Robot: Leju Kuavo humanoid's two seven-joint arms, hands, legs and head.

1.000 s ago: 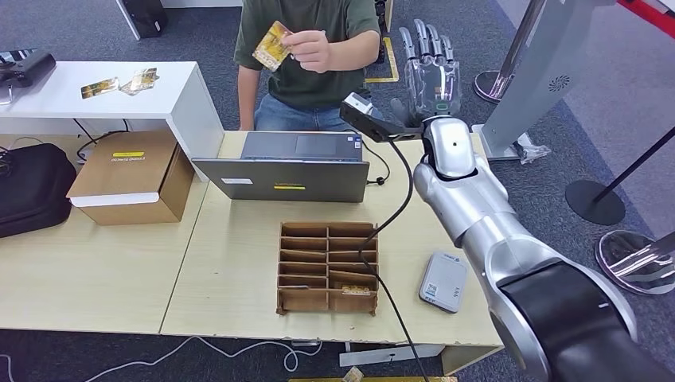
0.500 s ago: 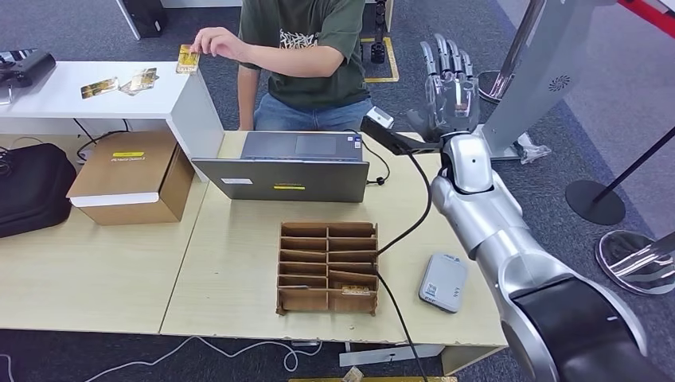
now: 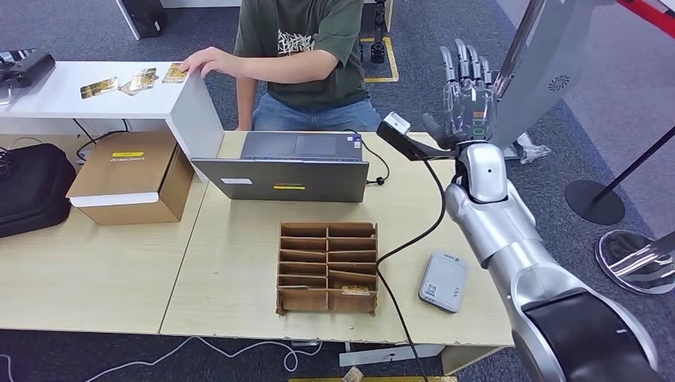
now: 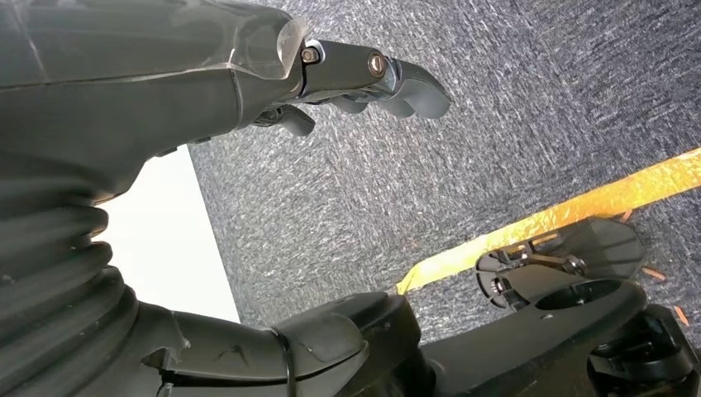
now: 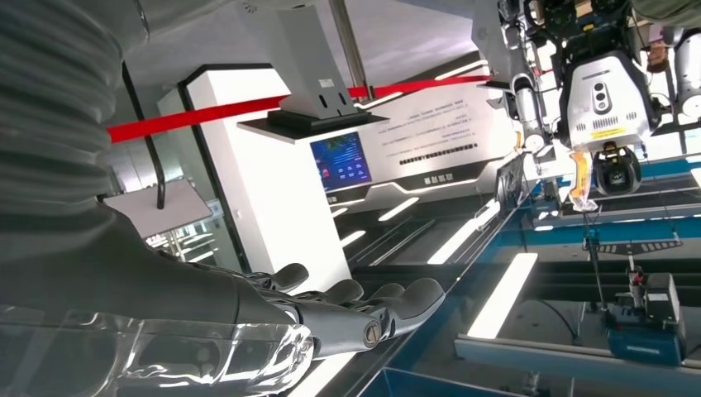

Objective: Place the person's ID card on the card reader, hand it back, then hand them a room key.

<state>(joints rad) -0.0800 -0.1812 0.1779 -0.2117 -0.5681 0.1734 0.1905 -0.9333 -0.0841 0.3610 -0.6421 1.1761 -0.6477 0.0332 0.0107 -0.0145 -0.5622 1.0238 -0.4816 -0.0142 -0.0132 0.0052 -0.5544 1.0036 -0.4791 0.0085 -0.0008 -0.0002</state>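
Desk (image 3: 239, 263): light wood; a grey laptop (image 3: 282, 169) sits along its far edge, a cable (image 3: 406, 239) runs across the right half.
Person (image 3: 306, 48): seated behind the far edge — their hand (image 3: 203, 60), holding a card up a second ago, is now flat on the white side table (image 3: 87, 99).
Right arm: raised past the desk's far right corner; over the last second it has drifted right and slightly down, away from the person.
Right hand (image 3: 470, 91): upright, palm out, fingers (image 5: 364, 310) straight and apart, holding nothing.
Left hand (image 4: 364, 78): hanging over grey carpet, fingers extended, nothing between them.
Key rack (image 3: 327, 267): cardboard divider tray, near edge of the desk, centre-right; I judge the room keys are in its slots.
Card reader (image 3: 443, 281): small grey unit by the near right corner, nothing lying on it.
ID card (image 3: 175, 72): set down on the side table's right end beside other cards (image 3: 119, 83), under the person's fingertips.
Reading: the card is back with the person, so the hand-back looks done — next is probably a key from the rack.
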